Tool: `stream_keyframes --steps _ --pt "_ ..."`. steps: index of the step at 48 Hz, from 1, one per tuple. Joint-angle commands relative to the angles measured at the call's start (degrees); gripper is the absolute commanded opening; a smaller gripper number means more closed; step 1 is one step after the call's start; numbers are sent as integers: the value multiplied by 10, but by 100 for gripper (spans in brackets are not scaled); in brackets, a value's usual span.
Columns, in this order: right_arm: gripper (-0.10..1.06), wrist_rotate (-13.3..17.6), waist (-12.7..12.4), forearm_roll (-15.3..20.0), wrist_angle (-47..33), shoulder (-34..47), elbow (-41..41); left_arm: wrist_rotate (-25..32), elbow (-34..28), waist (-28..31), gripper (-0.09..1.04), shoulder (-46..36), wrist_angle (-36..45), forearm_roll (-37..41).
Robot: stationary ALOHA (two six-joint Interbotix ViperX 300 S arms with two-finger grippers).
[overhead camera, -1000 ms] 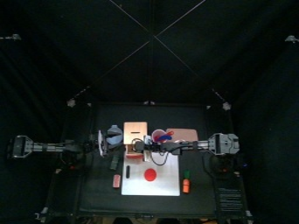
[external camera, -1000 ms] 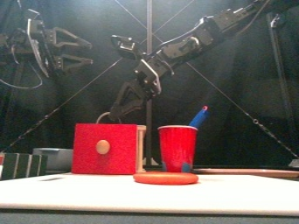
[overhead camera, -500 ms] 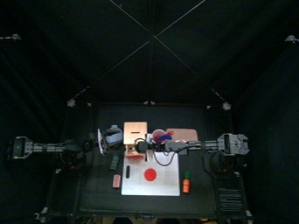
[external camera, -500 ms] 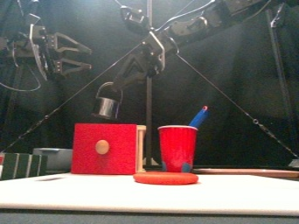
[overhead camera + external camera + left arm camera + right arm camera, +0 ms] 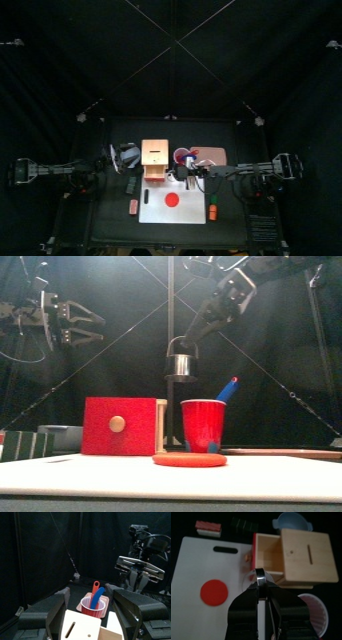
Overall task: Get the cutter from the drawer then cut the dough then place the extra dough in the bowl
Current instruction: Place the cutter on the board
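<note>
My right gripper [image 5: 260, 581] is shut on the wire handle of the round metal cutter [image 5: 181, 362], which hangs in the air above and between the wooden box [image 5: 123, 426] and the red cup [image 5: 203, 424]. The box's drawer [image 5: 270, 559] stands pulled out toward the white board [image 5: 208, 564]. A flat red dough disc [image 5: 173, 199] lies on that board. The blue-grey bowl [image 5: 127, 155] sits left of the box. My left gripper [image 5: 83, 326] hangs open and high at the left, holding nothing.
The red cup [image 5: 93, 607] holds a blue knife [image 5: 98, 592] right of the box. Dark sushi blocks [image 5: 130, 185] and a small red toy [image 5: 134, 206] lie left of the board. An orange toy [image 5: 211, 211] lies at the board's right edge.
My right gripper has lifted the cutter up from the open drawer and carried it rightward, away from the box. The left arm has barely moved.
</note>
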Motion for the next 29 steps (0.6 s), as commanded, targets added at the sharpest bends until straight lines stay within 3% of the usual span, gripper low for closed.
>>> stream_keyframes --steps 1,15,29 --pt "44 0 4 18 -37 -33 49 2 -29 9 94 4 -6 1" --pt "44 -3 -1 20 -159 -33 156 2 -63 18 94 29 -6 2" --pt "46 -4 -6 20 -179 -40 193 2 -75 18 94 60 -6 1"
